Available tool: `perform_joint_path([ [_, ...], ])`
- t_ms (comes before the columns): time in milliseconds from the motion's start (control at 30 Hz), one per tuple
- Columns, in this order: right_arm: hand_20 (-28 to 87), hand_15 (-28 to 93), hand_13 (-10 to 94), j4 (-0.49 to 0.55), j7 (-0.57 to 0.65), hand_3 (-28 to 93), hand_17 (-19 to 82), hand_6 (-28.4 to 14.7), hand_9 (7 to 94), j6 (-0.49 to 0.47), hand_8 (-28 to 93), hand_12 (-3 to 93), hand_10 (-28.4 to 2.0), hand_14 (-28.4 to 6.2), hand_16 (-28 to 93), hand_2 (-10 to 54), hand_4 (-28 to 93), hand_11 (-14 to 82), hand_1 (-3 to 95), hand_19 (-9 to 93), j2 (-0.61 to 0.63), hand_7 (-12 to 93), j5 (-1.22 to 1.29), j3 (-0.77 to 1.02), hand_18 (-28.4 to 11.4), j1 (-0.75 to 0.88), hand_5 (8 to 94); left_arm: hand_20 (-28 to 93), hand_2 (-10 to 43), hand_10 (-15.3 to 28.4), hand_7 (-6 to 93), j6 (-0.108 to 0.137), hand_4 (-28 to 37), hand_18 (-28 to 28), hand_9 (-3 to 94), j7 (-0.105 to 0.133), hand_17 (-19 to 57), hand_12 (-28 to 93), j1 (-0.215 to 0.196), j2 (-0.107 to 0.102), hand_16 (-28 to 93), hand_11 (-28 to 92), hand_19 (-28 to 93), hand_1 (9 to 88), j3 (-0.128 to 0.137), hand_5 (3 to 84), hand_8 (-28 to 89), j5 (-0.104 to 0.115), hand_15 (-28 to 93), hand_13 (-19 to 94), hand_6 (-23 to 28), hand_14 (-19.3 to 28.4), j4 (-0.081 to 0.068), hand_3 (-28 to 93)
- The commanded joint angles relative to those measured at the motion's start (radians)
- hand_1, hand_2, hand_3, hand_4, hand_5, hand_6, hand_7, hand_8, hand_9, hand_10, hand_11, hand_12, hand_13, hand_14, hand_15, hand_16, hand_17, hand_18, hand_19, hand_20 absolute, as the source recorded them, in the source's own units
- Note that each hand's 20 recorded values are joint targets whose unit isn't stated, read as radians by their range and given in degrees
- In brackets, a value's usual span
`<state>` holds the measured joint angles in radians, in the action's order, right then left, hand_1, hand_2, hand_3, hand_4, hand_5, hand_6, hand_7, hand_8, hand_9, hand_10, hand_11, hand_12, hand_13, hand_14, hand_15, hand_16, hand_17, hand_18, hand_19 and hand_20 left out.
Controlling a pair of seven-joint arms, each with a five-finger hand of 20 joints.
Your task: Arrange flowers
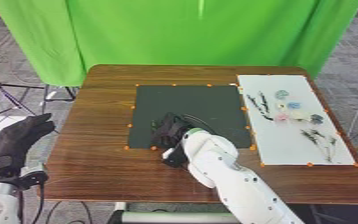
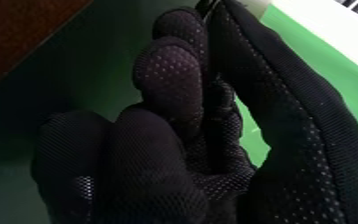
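My right hand (image 1: pixel 168 131) is low over the dark green mat (image 1: pixel 171 97), near its lower middle. In the right wrist view, that hand (image 2: pixel 171 150) has curled fingers, and its thumb tip meets a fingertip; whether anything thin lies between them is unclear. Several artificial flowers lie on the white sheet at the right: a pale grey-green one (image 1: pixel 282 94), a blue one (image 1: pixel 294 105), a pink one (image 1: pixel 281 117) and a grey-blue one (image 1: pixel 316 118). Dark sprigs (image 1: pixel 263 106) lie left of them, more dark sprigs (image 1: pixel 316 136) nearer. My left hand (image 1: pixel 23 137) is open beyond the table's left side.
The white sheet (image 1: pixel 286 150) covers the table's right part, held by orange tape pieces. Bare brown wood (image 1: pixel 87 150) surrounds the mat on its left and near sides. A green cloth (image 1: pixel 184 35) hangs behind the table.
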<state>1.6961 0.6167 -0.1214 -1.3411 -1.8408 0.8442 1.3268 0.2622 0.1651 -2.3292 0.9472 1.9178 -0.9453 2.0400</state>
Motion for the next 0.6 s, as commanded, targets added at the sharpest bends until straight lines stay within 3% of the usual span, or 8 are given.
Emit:
perform_joint_path([
  [33, 55, 70, 94, -0.001, 0.01, 57, 78, -4.6, 91.8, -0.008, 25, 28.8, -11.7, -3.6, 26, -9.5, 4, 48.3, 52.6, 93, -0.006, 37, 0.011, -0.007, -8.7, 0.009, 81.3, 19, 2.6, 14.1, 13.9, -0.019, -24.3, 14.8, 47.6, -0.013, 4.4, 15, -0.002, 0.005, 4, 24, 13, 21.7, 0.009, 49.1, -6, 0.005, 22, 37, 4.9, 18.4, 0.003, 65],
  [600, 53, 68, 94, -0.001, -0.015, 59, 78, -4.6, 91.4, 0.005, 23, 28.7, -11.8, -3.5, 26, -9.5, 2, 47.0, 46.1, 93, -0.005, 35, 0.01, -0.01, -8.6, 0.013, 81.2, 20, 1.9, 14.1, 13.9, -0.03, -22.9, 14.9, 47.2, -0.012, 4.1, 15, 0.007, 0.003, 4, 23, 14, 22.8, 0.004, 48.8, -6, 0.002, 23, 36, 4.9, 18.5, -0.002, 65],
])
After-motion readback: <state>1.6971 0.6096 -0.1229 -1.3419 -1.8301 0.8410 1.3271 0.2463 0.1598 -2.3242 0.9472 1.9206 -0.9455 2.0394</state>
